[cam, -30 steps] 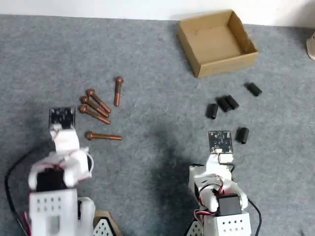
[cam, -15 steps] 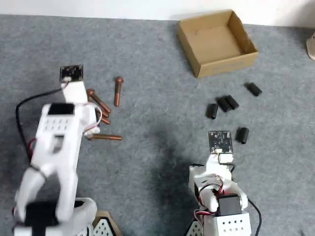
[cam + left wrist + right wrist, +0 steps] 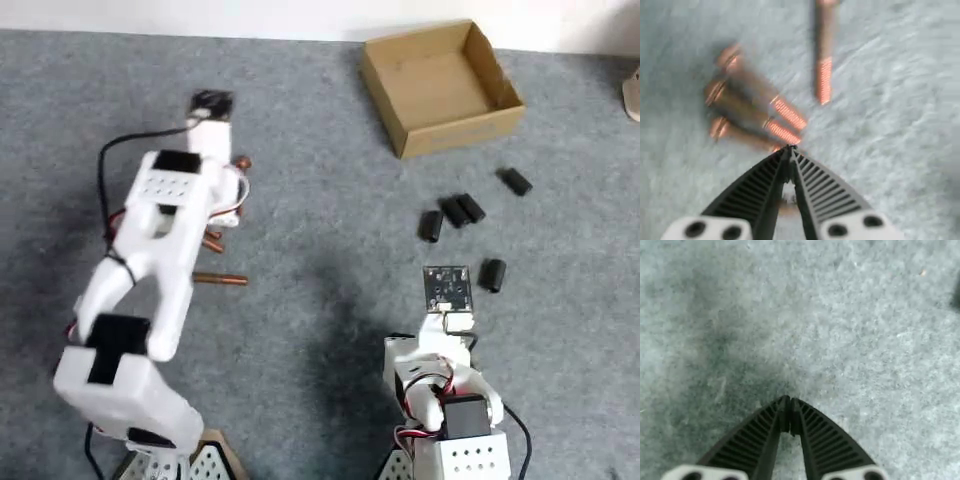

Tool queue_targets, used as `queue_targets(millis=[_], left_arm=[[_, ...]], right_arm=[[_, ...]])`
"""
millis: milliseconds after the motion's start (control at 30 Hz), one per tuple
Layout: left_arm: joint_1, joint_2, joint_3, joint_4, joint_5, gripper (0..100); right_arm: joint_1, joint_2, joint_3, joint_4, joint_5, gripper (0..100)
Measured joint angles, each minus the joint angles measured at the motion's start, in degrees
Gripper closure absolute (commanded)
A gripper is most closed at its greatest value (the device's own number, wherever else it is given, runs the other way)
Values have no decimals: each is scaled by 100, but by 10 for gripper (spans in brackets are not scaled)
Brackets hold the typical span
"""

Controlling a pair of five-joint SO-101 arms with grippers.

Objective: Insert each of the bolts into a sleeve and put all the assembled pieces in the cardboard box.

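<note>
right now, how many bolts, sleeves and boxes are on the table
bolts: 5 (4 in the left wrist view, 1 more apart in the high view)
sleeves: 5
box: 1
total: 11

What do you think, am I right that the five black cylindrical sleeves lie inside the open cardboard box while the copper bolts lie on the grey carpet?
No. The high view shows the five black cylindrical sleeves on the grey carpet outside the open cardboard box, which is empty. The copper bolts do lie on the carpet.
</note>
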Motion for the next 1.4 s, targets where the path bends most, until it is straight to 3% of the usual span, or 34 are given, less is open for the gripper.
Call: queue_targets(millis=[133, 333, 533, 900, 1067, 1400], left_arm=[[79, 677, -914, 193, -62, 976], [62, 2119, -2611, 932, -53, 846], [-44, 3587, -4501, 1626, 308, 842], [-70, 5319, -7648, 2611, 334, 842], [-70, 5776, -8299, 2655, 334, 842], [-70, 6013, -8369, 2655, 334, 842]], right_arm=[[0, 0, 0, 0, 0, 994], [0, 0, 0, 0, 0, 994], [0, 0, 0, -26, 0, 994], [0, 0, 0, -26, 0, 994], [0, 0, 0, -35, 0, 994], [0, 0, 0, -35, 0, 994]])
